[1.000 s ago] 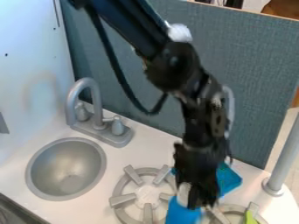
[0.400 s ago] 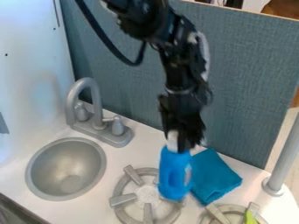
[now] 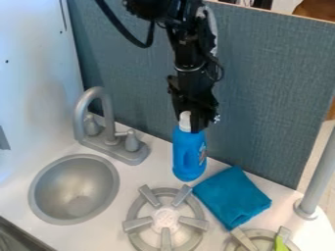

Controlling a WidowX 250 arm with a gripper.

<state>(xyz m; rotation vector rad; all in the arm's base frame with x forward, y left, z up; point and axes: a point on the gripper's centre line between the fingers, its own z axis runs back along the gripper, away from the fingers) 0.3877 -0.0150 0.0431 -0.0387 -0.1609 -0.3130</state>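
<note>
My hand (image 3: 191,123): grasping blue plastic bottle (image 3: 188,156) by white cap (image 3: 185,121)
Bottle's five o'clock: folded teal cloth (image 3: 232,197)
Risk: bottle slipping, from top-only grip

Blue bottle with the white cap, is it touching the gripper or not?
Touching. The camera view shows the gripper at the top of the blue bottle, its dark fingers against the white cap, with the bottle's body hanging below.

Sink (image 3: 73,191) at left, faucet (image 3: 110,131) behind it, burner (image 3: 165,217) to its right. Bottle (image 3: 188,157) in gripper (image 3: 192,125), behind burner; cloth (image 3: 232,197) right of burner, second stove ring (image 3: 245,240) before cloth, post (image 3: 319,181) at right. Panel (image 3: 268,98) behind.
</note>
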